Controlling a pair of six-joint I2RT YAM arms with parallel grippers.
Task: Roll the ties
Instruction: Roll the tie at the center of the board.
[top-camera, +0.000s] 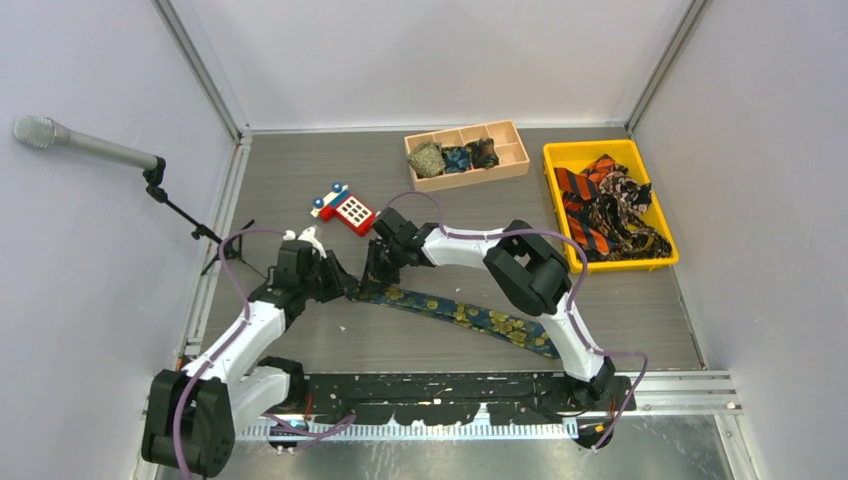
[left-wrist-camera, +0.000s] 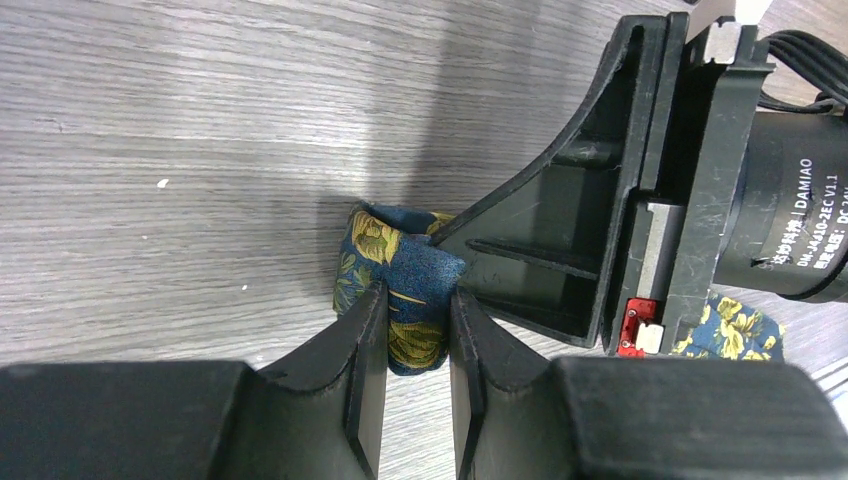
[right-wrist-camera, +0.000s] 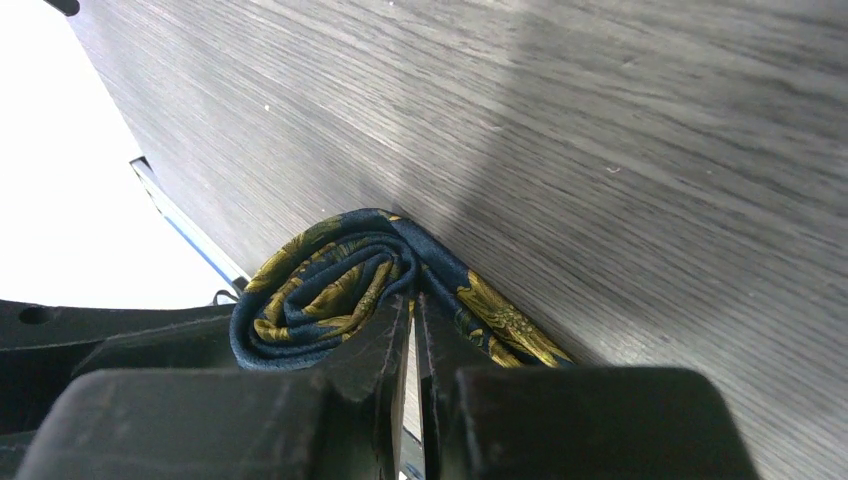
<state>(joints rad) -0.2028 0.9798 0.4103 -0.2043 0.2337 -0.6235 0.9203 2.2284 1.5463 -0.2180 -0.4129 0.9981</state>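
- Step in hand: rolling the navy tie (top-camera: 470, 318). One end is wound into a small coil (right-wrist-camera: 318, 290). The coil sits on the table (top-camera: 300, 170), directly between the two pincers.
- Left pincer (left-wrist-camera: 418, 305): clamped on the side of the coil, with fabric filling the narrow gap between its fingers.
- Right pincer (right-wrist-camera: 412, 315): fingers almost together, tips at the seam where the flat length joins the coil. It appears to pinch one layer of fabric there.
- The pincers face each other closely, and one finger of the right pincer touches the coil opposite the left pincer's grip.
- The unrolled length trails flat behind the right pincer and passes under its arm.
- Progress (judgement): early. There are only a few turns, and most of the tie lies flat.
- Next move (judgement): one pincer should hold the coil firm while the other lets go, re-grips and turns the coil further along the flat length. Tension needs holding throughout, or the soft layers will spring loose.
- Beyond the right pincer: rolled ties (top-camera: 455, 157) sit in a wooden tray (top-camera: 515, 150), and loose ties (top-camera: 605, 205) lie in a yellow bin (top-camera: 560, 150).
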